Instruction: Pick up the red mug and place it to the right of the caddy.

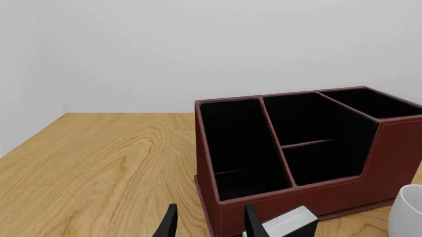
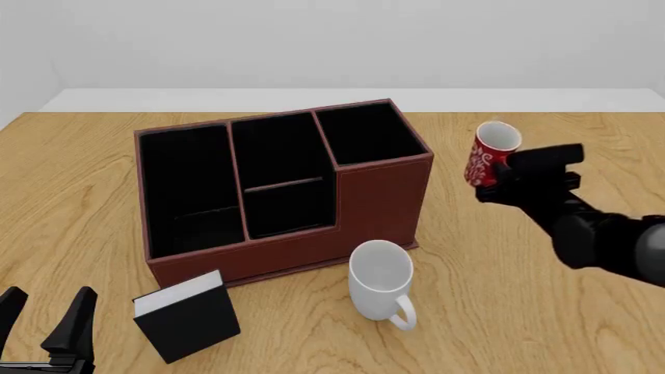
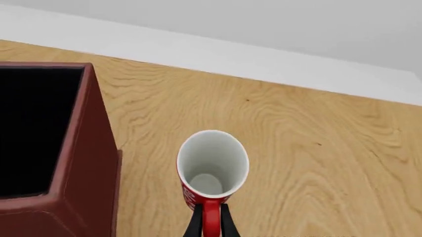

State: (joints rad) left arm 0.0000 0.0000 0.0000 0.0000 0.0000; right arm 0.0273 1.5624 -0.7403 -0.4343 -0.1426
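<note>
Right tool [image 3: 210, 224] is closed on the handle of the red mug [image 2: 490, 154], one finger on each side of it as the right wrist view shows; mug held to the right of the caddy [image 2: 280, 187], apart from its right wall, mouth tilted up and toward the near side. Whether the mug base touches the surface [image 2: 499, 312] cannot be told from these views; in the front view it reads as slightly raised. Left tool [image 2: 47, 327] sits at the near left with fingers spread and nothing between them, just left of the small black white-topped box [image 2: 187, 315]. Plain white mug [image 2: 381, 282] stands near the caddy's near right corner, handle toward the near side. Judgement: carry stage essentially over, placement pending. Risks: grip is on the thin handle only, so the mug could pivot about the fingers and swing; released while tilted, it could tip over or roll on the surface; lowering too close to the left could knock the caddy wall; retreating toward the near side could clip the white mug. Writing: white script-like pattern on the red mug's side, too small to read; no brand or label legible on caddy, box or white mug
</note>
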